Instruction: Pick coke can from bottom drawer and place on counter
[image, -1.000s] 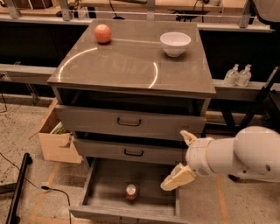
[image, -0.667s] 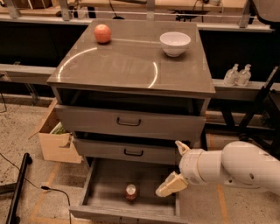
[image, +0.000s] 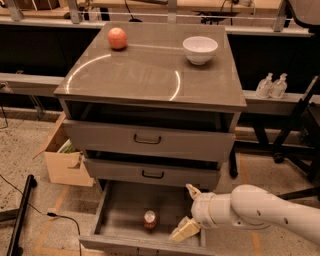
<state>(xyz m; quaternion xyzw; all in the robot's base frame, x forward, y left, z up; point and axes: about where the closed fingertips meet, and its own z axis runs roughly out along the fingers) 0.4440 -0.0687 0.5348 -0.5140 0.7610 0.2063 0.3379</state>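
Note:
The coke can (image: 149, 219) stands upright in the open bottom drawer (image: 120, 222), near its front middle. It is small and red with a silver top. My gripper (image: 188, 211) comes in from the right on a white arm and hangs over the right part of the drawer. It is open, with one finger (image: 192, 190) up near the middle drawer and the other finger (image: 183, 230) low near the drawer's front. The can is to the left of the gripper, apart from it. The counter (image: 145, 70) is the glossy grey-brown top of the cabinet.
An orange-red fruit (image: 117, 38) and a white bowl (image: 200, 49) sit at the back of the counter. The two upper drawers (image: 147, 140) stick out a little. A cardboard box (image: 62, 160) stands left of the cabinet. Two bottles (image: 272, 85) stand at the right, and a dark pole (image: 20, 215) lies at lower left.
My gripper and arm have moved down and to the left, deeper over the bottom drawer and closer to the can. The can has not moved.

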